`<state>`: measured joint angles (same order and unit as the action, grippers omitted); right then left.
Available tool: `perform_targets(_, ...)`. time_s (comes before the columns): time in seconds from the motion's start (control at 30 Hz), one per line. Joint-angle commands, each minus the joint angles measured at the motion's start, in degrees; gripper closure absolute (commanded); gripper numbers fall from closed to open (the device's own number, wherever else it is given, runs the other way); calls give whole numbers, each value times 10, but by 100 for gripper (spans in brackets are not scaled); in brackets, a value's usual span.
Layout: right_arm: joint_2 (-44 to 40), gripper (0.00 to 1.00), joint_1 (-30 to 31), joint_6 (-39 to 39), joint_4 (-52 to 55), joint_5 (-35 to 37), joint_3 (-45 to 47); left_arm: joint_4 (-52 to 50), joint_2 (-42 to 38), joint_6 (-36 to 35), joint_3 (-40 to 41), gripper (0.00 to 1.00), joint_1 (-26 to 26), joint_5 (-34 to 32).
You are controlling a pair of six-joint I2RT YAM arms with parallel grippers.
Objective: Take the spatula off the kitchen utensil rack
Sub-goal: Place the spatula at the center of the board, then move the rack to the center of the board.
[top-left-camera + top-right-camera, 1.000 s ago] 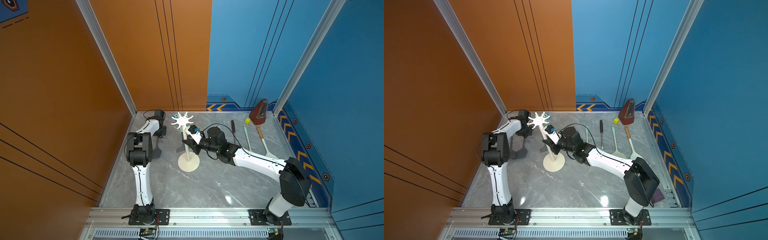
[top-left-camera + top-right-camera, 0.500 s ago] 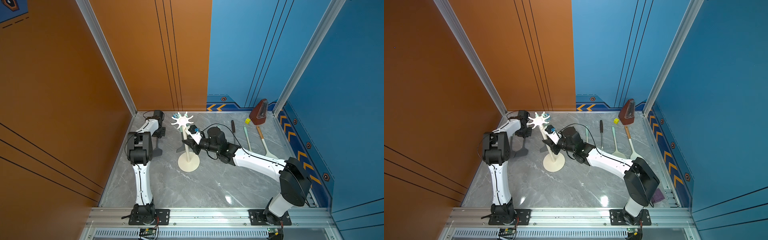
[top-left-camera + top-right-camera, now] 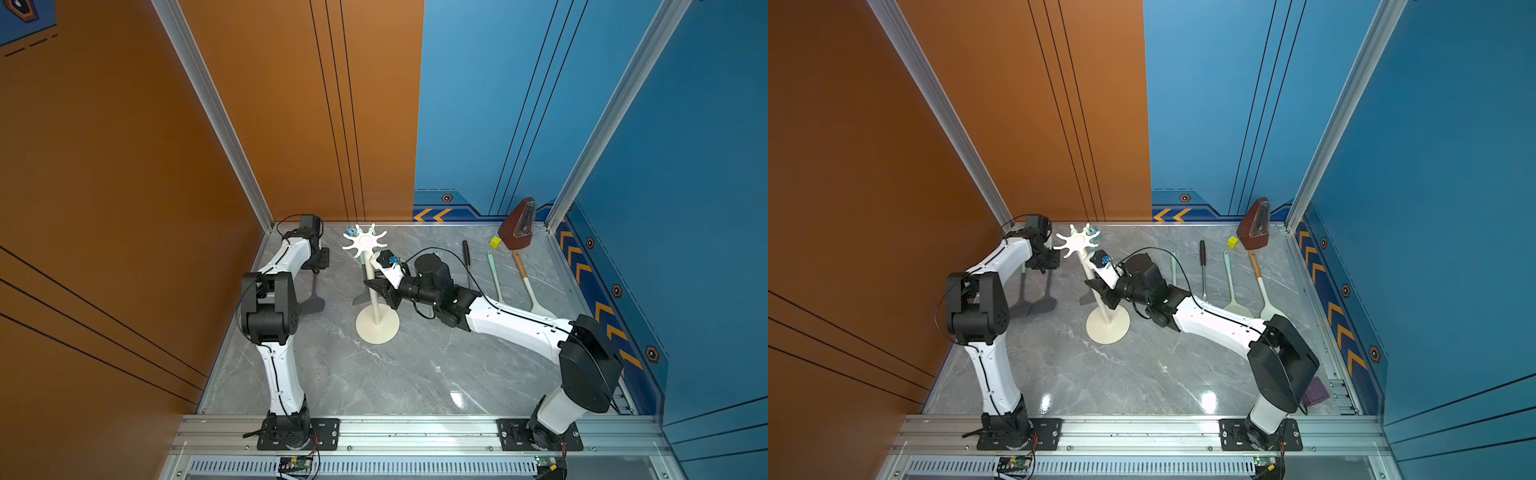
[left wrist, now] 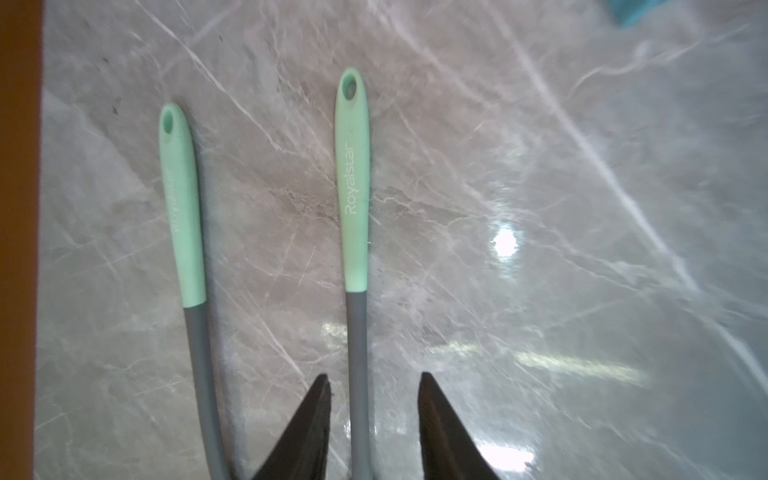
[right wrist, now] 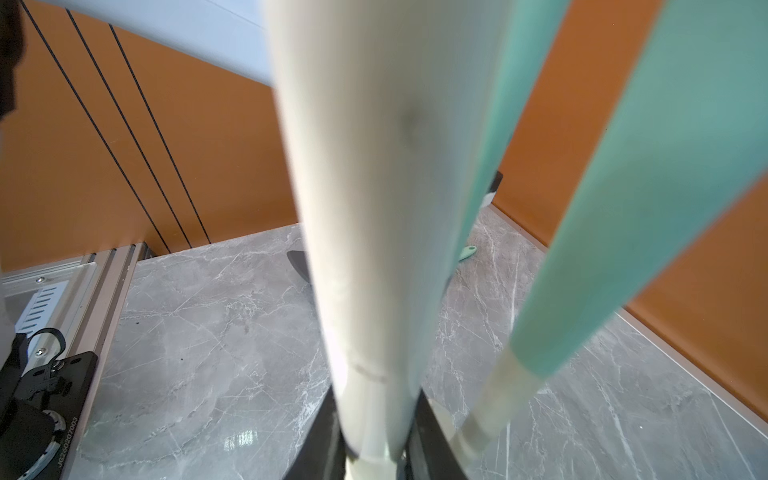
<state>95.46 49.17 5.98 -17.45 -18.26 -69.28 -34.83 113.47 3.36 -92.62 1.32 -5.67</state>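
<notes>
straddling one of two side-by-side spatulas [image 4: 355, 187] [image 4: 183, 199], left gripper [image 4: 372, 375] gapes; right gripper [image 5: 374, 440] clamps the rack [image 5: 374, 208].

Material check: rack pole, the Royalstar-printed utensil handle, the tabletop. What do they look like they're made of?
Rack pole: cream, smooth, dull sheen; plastic or painted metal, can't tell which. Royalstar handle: mint, matte, rounded edges, white print; likely silicone or soft plastic over a grey shaft. Tabletop: grey, white veins, glossy glare; stone or marble-look laminate.
</notes>
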Motion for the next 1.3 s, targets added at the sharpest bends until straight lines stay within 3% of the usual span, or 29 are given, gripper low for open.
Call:
perform_targets(0.0,1,100,-4,10,51,1,11,63,-98,28,62,59,6,93)
perform_targets(0.2,-26,100,-12,29,79,-23,26,232,-267,108,256,52,5,242)
perform_targets(0.33,-47,100,-14,38,97,-31,33,383,-374,177,384,44,-7,289)
perform_targets(0.4,-56,100,-15,42,110,-33,32,410,-413,187,419,43,-22,297)
perform_targets(0.73,-104,100,-18,49,136,-62,70,483,-562,151,529,31,-108,320)
perform_targets(1.03,-131,100,-19,59,153,-59,106,517,-634,145,588,29,-141,336)
perform_targets(1.27,-136,100,-23,62,152,-61,126,534,-666,96,611,28,-182,352)
